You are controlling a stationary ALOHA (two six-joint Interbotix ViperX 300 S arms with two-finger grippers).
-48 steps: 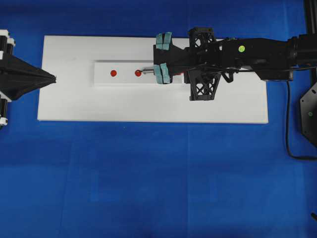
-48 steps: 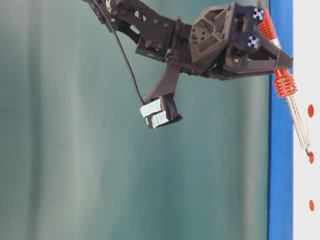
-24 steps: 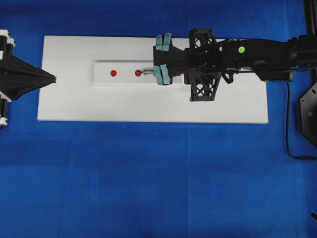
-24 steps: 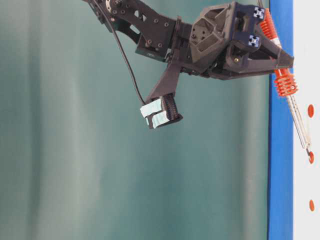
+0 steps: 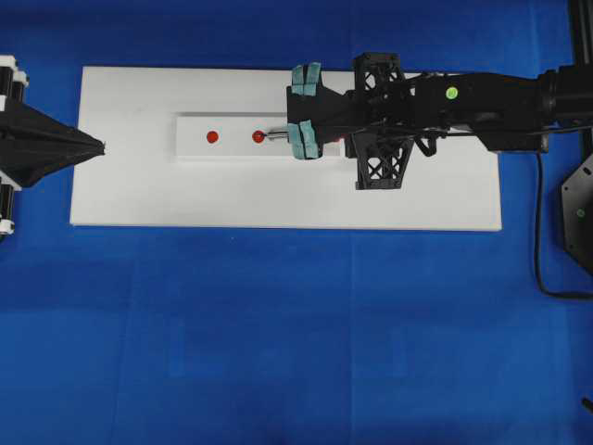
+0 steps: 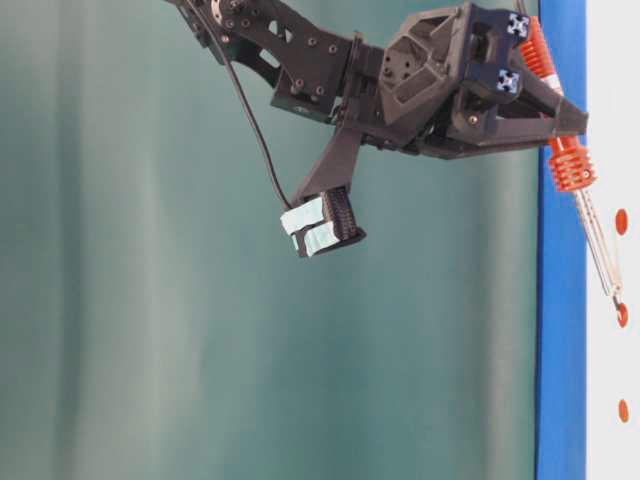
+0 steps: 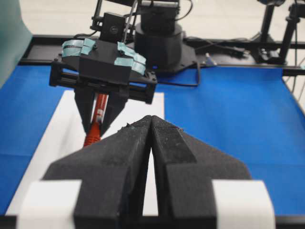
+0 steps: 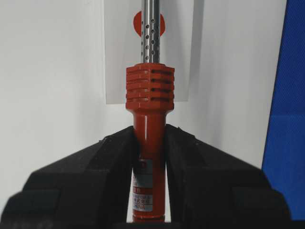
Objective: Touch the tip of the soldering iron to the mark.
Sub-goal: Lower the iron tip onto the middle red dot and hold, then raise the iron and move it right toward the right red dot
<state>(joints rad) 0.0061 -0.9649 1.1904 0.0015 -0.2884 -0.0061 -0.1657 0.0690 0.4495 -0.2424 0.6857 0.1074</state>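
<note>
1. Your right gripper (image 8: 148, 138) was clamped on the soldering iron (image 8: 148, 143) by its red-orange handle.
2. The tip (image 6: 617, 301) rested at the mark (image 5: 258, 136) on the white strip (image 5: 232, 148).
3. Your left gripper (image 7: 150, 125) sat closed, empty, well apart.

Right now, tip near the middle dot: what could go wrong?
1. The tip sits at the edge of the mark; contact isn't clear, so pressing further could skid it off.
2. The right gripper pinches only the iron handle; a push may tilt it.
</note>
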